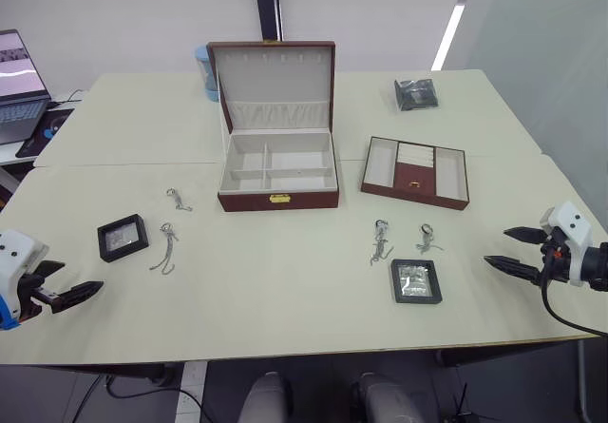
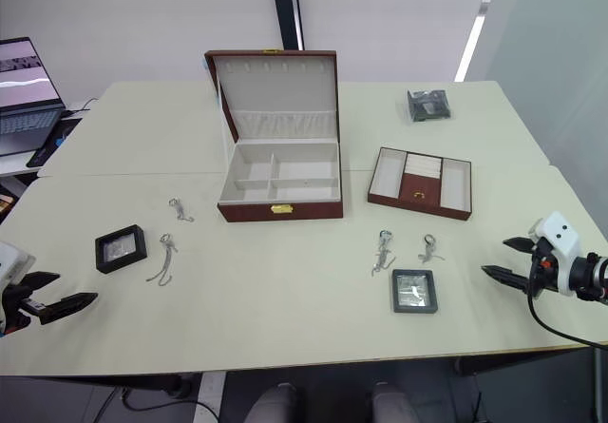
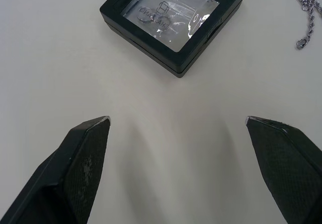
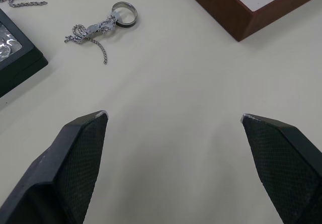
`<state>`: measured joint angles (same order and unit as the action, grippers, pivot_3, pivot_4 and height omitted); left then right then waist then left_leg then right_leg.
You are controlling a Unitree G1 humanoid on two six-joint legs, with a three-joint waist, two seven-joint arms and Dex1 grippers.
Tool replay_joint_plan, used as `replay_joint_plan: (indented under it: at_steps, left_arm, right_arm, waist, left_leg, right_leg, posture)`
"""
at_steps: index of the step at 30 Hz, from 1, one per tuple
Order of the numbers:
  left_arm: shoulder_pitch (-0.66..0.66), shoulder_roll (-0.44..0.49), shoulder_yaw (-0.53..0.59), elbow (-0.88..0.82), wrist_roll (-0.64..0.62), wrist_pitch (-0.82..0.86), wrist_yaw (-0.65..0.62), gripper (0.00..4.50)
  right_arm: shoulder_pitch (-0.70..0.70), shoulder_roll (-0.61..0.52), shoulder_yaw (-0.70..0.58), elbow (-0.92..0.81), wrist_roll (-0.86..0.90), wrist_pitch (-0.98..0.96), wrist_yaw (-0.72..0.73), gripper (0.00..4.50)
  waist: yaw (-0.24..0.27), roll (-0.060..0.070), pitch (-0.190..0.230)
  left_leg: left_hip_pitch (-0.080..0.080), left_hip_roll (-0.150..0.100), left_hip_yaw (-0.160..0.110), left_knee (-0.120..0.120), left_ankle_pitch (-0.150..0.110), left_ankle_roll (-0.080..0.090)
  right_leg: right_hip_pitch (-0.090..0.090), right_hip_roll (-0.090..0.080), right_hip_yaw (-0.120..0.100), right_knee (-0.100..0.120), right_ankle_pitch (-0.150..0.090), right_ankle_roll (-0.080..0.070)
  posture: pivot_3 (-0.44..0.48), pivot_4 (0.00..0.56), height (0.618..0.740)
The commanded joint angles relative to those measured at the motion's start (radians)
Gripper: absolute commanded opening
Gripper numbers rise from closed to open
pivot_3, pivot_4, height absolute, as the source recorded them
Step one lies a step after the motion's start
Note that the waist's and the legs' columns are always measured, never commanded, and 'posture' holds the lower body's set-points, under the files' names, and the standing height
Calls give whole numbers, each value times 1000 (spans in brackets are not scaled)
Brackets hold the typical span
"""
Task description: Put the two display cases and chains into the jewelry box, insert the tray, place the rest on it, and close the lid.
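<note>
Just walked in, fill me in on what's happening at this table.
Nothing is being handled yet. The left gripper and right gripper both hover open and empty at the table's near corners. The jewelry box stands mid-table with its lid up and compartments empty. The tray lies beside it on the robot's right. Two display cases and several silver chain pieces lie loose on the tabletop.

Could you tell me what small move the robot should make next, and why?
Probably reach the left gripper forward to the left display case and close on it. Both grippers are open and hold nothing, the jewelry box stands open with bare compartments, and this case lies just ahead of that gripper on the table. The right gripper could take the other display case likewise.
</note>
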<state>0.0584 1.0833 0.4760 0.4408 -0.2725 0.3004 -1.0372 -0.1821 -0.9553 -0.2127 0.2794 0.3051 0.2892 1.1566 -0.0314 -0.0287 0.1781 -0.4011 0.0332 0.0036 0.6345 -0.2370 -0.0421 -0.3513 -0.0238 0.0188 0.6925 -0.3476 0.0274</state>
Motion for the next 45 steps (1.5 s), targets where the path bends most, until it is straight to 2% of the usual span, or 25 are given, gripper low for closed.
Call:
replay_joint_plan:
  at_steps: [1,22,36,39,45]
  left_arm:
    - [-11,9,11,2,-6,-2,-3,4462]
    - [8,9,14,-39,-1,16,15,4462]
    - [-13,-6,18,-71,-4,55,74,4462]
    - [-60,-35,39,-113,-45,92,105,4462]
    - [-193,-169,24,-259,-121,155,217,4462]
  right_arm:
    - [-9,-19,-21,-15,7,-11,6,4500]
    - [-9,-13,-27,-26,17,-4,1,4500]
    - [-20,7,-39,-49,46,18,-11,4500]
    - [-37,42,-57,-102,105,73,-34,4500]
    - [-152,211,-40,-211,156,151,-218,4500]
  waist:
    - [0,0,0]
    - [0,0,0]
    - [0,0,0]
    - [0,0,0]
    - [0,0,0]
  left_leg:
    - [0,0,0,0,0,0]
    - [0,0,-1,6,0,0]
    - [0,0,-1,7,0,0]
    - [0,0,-1,7,0,0]
    - [-1,0,-2,10,0,0]
  right_leg:
    - [0,0,0,0,0,0]
    - [0,0,0,5,0,0]
    - [0,0,0,5,0,0]
    - [1,0,-1,6,0,0]
    - [2,0,-1,7,0,0]
  posture:
    - [0,150,740]
    - [0,150,740]
    - [0,150,740]
    - [0,150,740]
    - [0,150,740]
